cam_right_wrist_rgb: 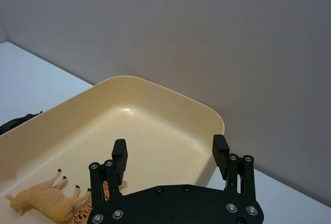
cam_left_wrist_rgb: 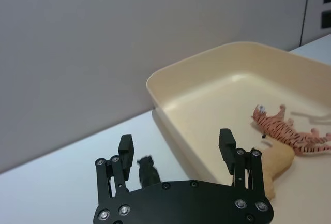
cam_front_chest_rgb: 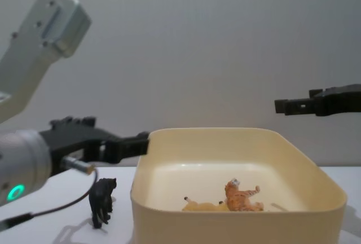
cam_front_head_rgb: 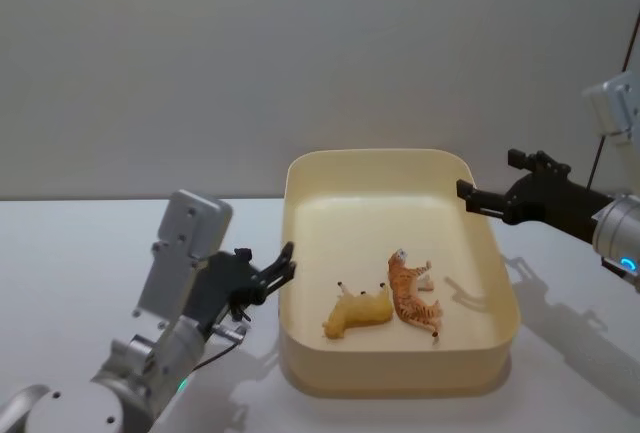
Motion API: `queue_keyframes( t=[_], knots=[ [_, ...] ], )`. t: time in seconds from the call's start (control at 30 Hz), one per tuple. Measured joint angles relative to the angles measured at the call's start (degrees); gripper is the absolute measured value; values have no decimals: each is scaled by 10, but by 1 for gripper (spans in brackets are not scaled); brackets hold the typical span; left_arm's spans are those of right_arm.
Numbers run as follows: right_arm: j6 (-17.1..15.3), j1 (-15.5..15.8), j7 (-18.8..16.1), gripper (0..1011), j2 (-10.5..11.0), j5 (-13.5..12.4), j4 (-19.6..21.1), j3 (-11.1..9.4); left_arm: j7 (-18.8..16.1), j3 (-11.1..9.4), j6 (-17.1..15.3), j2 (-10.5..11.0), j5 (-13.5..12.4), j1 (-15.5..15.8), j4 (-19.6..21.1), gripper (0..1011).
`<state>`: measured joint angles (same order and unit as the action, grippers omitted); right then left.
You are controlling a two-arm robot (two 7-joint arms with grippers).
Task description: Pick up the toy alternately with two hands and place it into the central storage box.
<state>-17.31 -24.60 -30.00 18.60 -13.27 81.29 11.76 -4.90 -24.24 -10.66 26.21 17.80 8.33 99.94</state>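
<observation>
A small black animal toy (cam_front_chest_rgb: 102, 200) stands on the white table just left of the central storage box (cam_front_head_rgb: 300, 203), a cream-yellow tub. My left gripper (cam_front_chest_rgb: 141, 140) hovers open above that toy, level with the tub's left rim. In the left wrist view the black toy (cam_left_wrist_rgb: 147, 171) shows below the gap between the left gripper's (cam_left_wrist_rgb: 176, 144) fingers, untouched. Inside the tub a tan animal toy (cam_front_head_rgb: 357, 313) and an orange striped tiger toy (cam_front_head_rgb: 413, 298) lie on their sides. My right gripper (cam_front_head_rgb: 465, 193) hangs open and empty above the tub's far right corner.
The white table (cam_front_head_rgb: 80, 253) runs left and right of the tub, with a plain grey wall behind it. A thin black cable (cam_front_chest_rgb: 51, 210) loops from the left arm down near the black toy.
</observation>
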Motion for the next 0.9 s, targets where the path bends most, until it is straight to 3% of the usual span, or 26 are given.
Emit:
queue_keyframes(
  t=[0.3,0.5,0.7,0.9],
  knots=[
    [1,4,4,1001,4,-4,6,-3,-59,19,-59,29,69,-38,41,1001],
    [2,6,6,1001,5,-6,8,-4,-76,30,-87,35,100,-46,47,1001],
    [2,7,7,1001,6,-7,9,-5,-68,36,-106,35,112,-40,39,1001],
    [3,7,7,1001,7,-7,10,-6,-30,40,-124,30,110,-22,18,1001]
  ],
)
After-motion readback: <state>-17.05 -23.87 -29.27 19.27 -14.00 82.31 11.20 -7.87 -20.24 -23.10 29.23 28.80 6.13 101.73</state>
